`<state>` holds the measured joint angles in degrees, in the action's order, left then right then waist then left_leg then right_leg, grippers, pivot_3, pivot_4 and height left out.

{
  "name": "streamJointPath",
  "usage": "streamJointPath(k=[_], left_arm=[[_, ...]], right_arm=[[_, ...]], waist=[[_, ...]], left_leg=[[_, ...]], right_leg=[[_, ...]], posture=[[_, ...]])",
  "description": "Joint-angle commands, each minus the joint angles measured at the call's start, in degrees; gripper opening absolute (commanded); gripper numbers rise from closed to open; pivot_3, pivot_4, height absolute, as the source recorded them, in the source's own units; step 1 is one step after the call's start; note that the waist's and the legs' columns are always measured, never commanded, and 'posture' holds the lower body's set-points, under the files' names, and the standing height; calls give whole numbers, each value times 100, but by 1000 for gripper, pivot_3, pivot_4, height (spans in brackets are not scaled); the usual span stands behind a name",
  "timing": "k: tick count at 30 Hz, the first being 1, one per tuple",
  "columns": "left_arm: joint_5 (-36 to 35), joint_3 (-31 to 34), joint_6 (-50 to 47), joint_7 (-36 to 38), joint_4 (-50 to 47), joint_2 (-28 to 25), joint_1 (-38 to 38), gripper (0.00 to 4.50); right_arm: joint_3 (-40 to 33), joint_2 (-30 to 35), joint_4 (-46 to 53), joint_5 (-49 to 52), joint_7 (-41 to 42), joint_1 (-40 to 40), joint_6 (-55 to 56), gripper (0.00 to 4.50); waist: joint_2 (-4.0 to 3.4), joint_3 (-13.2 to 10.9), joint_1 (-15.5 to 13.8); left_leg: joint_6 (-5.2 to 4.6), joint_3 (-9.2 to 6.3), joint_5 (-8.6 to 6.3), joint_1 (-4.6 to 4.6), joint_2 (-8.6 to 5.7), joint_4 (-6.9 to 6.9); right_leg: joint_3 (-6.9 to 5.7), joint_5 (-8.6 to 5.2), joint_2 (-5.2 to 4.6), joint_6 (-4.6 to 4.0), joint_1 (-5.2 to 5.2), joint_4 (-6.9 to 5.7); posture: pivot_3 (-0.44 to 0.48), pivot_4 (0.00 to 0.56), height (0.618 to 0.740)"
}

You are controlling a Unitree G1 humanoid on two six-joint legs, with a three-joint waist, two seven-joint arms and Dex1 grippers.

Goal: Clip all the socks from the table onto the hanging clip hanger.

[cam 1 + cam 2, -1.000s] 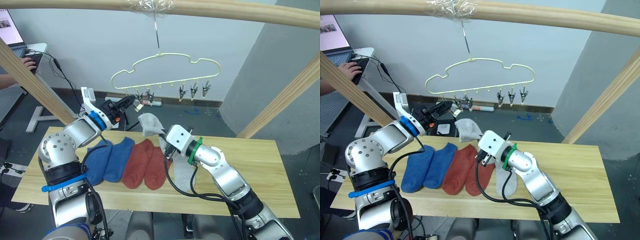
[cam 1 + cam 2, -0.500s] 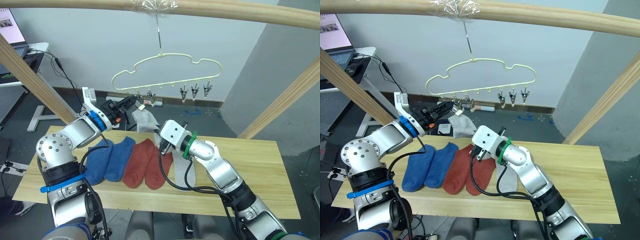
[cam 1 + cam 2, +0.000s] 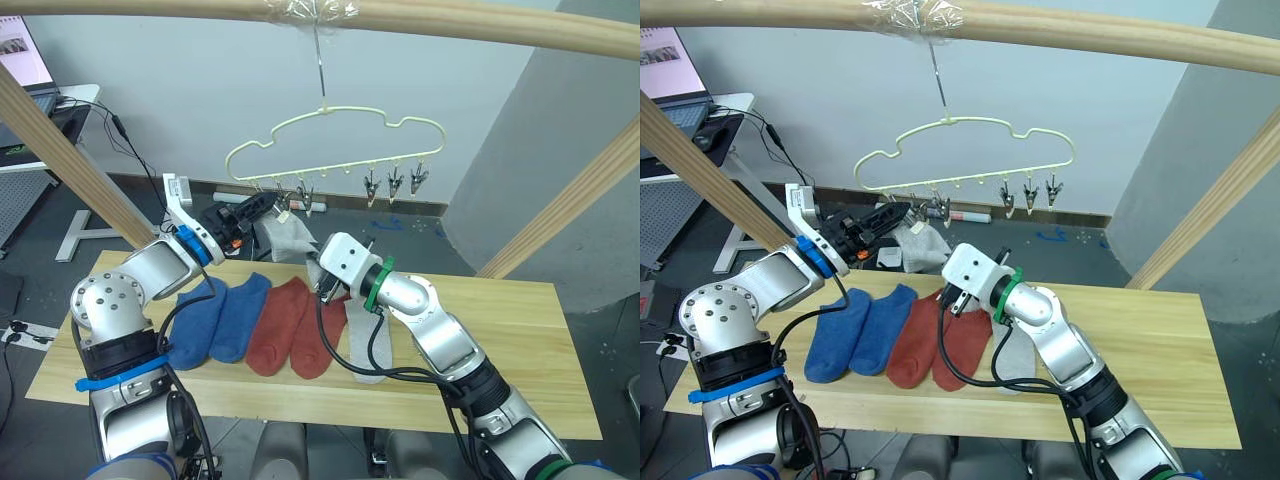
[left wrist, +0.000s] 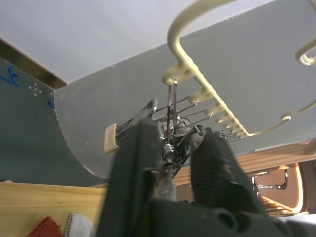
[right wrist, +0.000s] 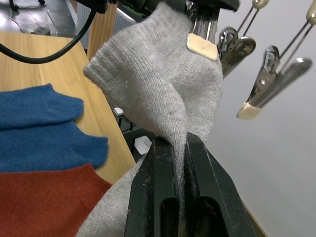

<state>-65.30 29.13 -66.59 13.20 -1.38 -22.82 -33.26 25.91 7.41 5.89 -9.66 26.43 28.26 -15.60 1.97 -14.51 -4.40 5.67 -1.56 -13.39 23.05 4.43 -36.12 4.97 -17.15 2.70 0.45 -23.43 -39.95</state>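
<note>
No sock is hanging from the hanger (image 3: 330, 140) yet, so the task is sitting at its 1st clip. 6 clips are dangling in a row under the wire, all empty as far as the head views show. On the table (image 3: 520, 340) 2 blue socks (image 3: 215, 320) and 2 red socks (image 3: 295, 325) are lying side by side, with 1 grey sock (image 3: 370, 345) lying flat just beside the red pair. That is leaving 5 socks untouched and 1 in hand.

The right gripper (image 5: 177, 163) is pinching the other grey sock (image 5: 163, 94), its 2 fingers closed on a fold of fabric low on the sock. It is holding the sock up above the table's far edge, with the sock's upper edge rising to the leftmost clips. In the right wrist view that edge is reaching a cream-tipped clip (image 5: 203, 37), though I cannot tell whether the fabric is already inside the clip's mouth or just beside it.

The left gripper (image 4: 170, 148) is working at the hanger's left end. Its 2 fingers are opening around a clip (image 4: 165, 136) from either side, apparently easing off it, but I cannot tell whether the clip is fully pressed open.

My judgement: the step in hand is feeding the sock's edge into the opened clip, then releasing.
</note>
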Motion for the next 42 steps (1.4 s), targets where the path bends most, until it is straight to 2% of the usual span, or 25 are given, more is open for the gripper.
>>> streamJointPath(k=[1, 5, 7, 9, 12, 16, 18, 19, 22, 25, 29, 35, 38, 42], left_arm=[[-23, -16, 140, 163, -195, -220, 60, 2600], [427, -225, 465, 342, -381, -531, 249, 3769], [472, -200, 588, 421, -483, -641, 308, 4345], [670, -293, 769, 596, -733, -847, 455, 4390], [861, -444, 952, 734, -1073, -1010, 675, 4390], [1236, -821, 1365, 980, -1876, -1122, 1150, 4390], [1570, -1094, 1726, 947, -2144, -998, 1283, 4390], [1848, -1282, 1979, 902, -2201, -924, 1331, 4390], [2638, -1829, 2821, 1013, -2201, -720, 1467, 4390], [3223, -2164, 3546, 1044, -2049, -460, 1537, 3825], [3888, -2426, 4180, 959, -1705, -217, 1537, 2635], [4563, -2435, 4944, 744, -1234, 76, 1504, 2635], [4727, -2353, 5133, 625, -1071, 163, 1459, 2635], [4848, -2393, 5397, 809, -794, 170, 1351, 2635]], right_arm=[[-38, -197, 165, 250, 145, 41, -21, 0], [-194, -585, 238, 762, 235, -23, -387, 0], [-278, -816, 210, 1038, 264, -42, -647, 547], [-394, -1106, 102, 1359, 250, -77, -941, 1128], [-437, -1188, 53, 1437, 209, -72, -1101, 2227], [-566, -901, 307, 1528, 245, -309, -1307, 3633], [-685, -643, 606, 1543, 233, -559, -1411, 4342], [-758, -481, 798, 1522, 203, -701, -1441, 4477], [-1054, -37, 1458, 1684, 266, -1085, -1687, 4477], [-1375, 344, 2137, 1988, 387, -1306, -2004, 4500], [-1678, 712, 2657, 2246, 426, -1330, -2282, 4500], [-1835, 873, 3111, 2629, 382, -1077, -2567, 4500], [-1864, 900, 3211, 2772, 356, -976, -2634, 4500], [-1963, 964, 3266, 2911, 312, -795, -2678, 4500]], waist=[[0, 0, 0], [0, 0, 5], [0, 0, -7], [1, 0, -4], [1, 0, -10], [6, 2, -34], [6, 3, -66], [6, 3, -76], [6, 3, -100], [6, 3, -78], [6, 3, 13], [7, 4, 24], [10, 6, 16], [11, 7, 15]], left_leg=[[0, 0, 0, 0, 0, 0], [0, -1, 0, 0, 5, 3], [0, -2, 0, 0, 5, 3], [0, -1, 0, 1, 4, 3], [0, -1, -1, 1, 6, 4], [0, 2, -1, 2, -2, 4], [0, 0, -1, 7, -3, 3], [-1, 0, -1, 7, -5, 3], [-2, 2, -2, 8, -6, 3], [-2, 6, -2, 7, -3, 4], [-14, 6, -8, 6, 3, 4], [-22, 10, -13, 6, 1, 1], [-22, 10, -13, 7, 0, -1], [-23, 11, -13, 7, -1, -3]], right_leg=[[0, 0, 0, 0, 0, 0], [0, 0, 0, 0, -2, 1], [-1, 0, 0, 0, -2, 1], [-1, 0, 0, 0, -2, 1], [2, 0, 0, -1, -2, 2], [5, 0, -3, -1, -2, 4], [9, 0, -4, -1, -2, 9], [9, 0, -5, 0, -2, 9], [15, 0, -4, 0, -3, 9], [19, 0, -1, 0, -6, 8], [21, 0, 5, -1, -8, 5], [18, 1, 7, -3, -8, 5], [15, 2, 6, -3, -7, 5], [11, 3, 6, -5, -7, 4]], posture=[[252, 219, 740], [253, 219, 740], [253, 219, 740], [261, 214, 740], [264, 209, 740], [264, 209, 740], [263, 207, 740], [260, 205, 740], [241, 206, 740], [216, 205, 740], [195, 202, 740], [174, 188, 740], [170, 184, 740], [169, 179, 740]])
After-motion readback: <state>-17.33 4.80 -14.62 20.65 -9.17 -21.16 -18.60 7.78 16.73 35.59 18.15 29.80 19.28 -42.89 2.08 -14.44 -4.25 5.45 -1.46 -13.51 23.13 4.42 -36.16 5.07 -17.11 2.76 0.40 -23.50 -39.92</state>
